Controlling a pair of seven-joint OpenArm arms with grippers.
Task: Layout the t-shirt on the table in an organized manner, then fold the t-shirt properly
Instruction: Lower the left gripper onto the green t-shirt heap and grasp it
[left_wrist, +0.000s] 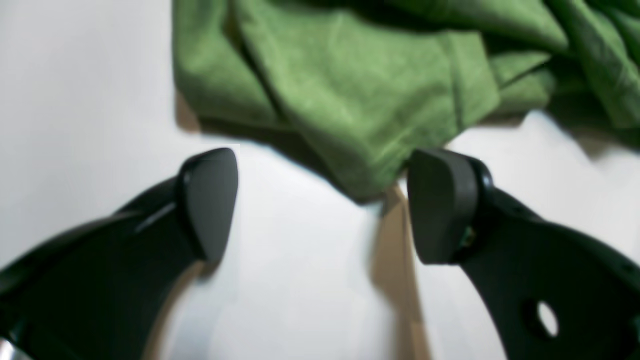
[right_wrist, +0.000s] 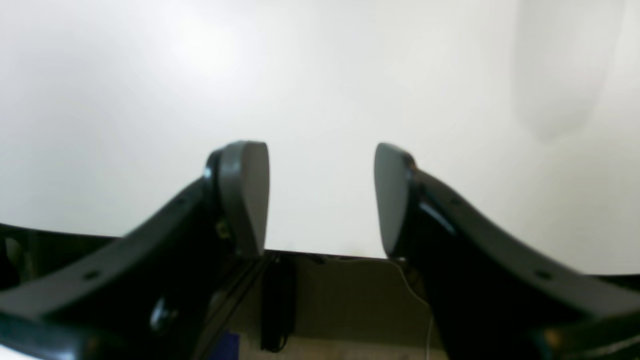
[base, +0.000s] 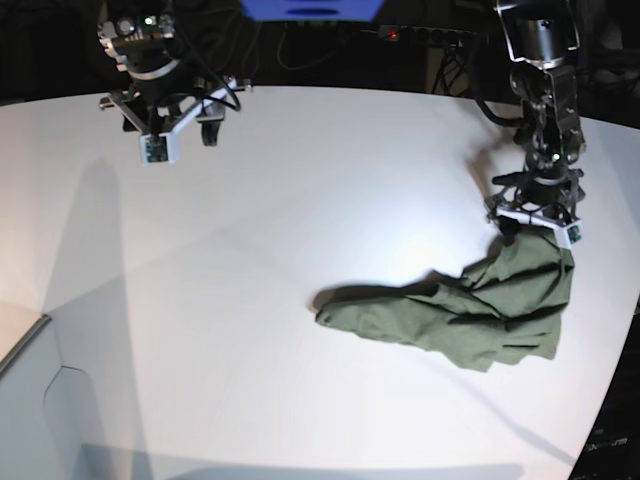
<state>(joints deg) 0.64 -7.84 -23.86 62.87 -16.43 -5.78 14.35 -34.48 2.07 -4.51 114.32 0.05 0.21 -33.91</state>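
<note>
Base view: an olive-green t-shirt (base: 470, 310) lies crumpled in a loose heap on the smooth white counter (base: 250, 250), not yet laid out, so spreading is the step in hand. Beside the shirt's far edge, the left pincer (left_wrist: 320, 205) hangs with its dark, rounded pads apart, empty, a soft creased fold just beyond them. Well away from the shirt, the right pincer (right_wrist: 320, 197) is likewise apart over bare counter. Next, by judgement: pinching a hem or shoulder to pull the limp cotton flat.
</note>
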